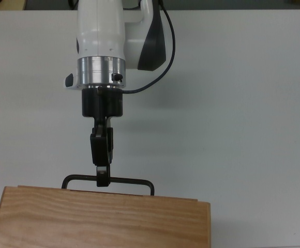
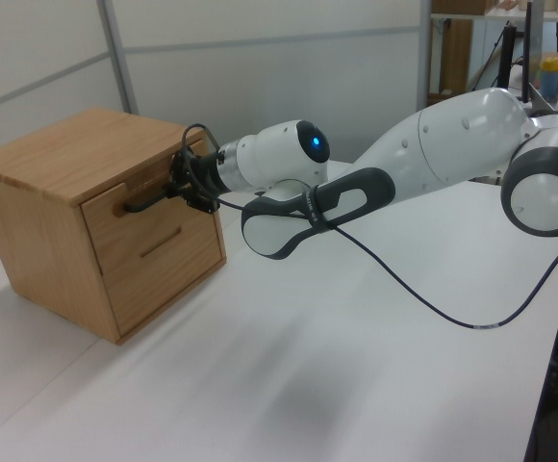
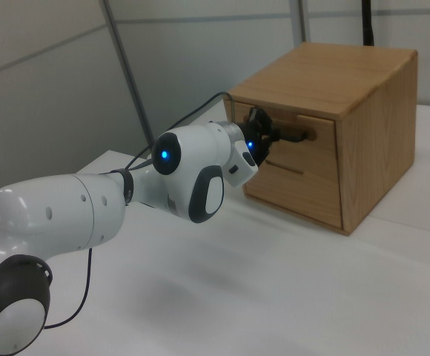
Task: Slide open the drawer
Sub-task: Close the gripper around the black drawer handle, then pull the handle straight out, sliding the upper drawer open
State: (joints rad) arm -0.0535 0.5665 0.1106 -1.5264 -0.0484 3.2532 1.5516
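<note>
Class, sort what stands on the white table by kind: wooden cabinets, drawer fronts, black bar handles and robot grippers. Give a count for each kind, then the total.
Wooden cabinets: 1, the cabinet
Drawer fronts: 2, the drawer at the top and the lower drawer front
Black bar handles: 1, the handle
Robot grippers: 1, the gripper
Total: 5

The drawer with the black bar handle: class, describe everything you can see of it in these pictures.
The drawer is the upper one in a light wood cabinet on a white table. Its flat front looks like pale wood and appears nearly flush, not yet pulled out. A wide, thin black bar handle stands off the front. The gripper meets the bar left of middle in the top view.
</note>
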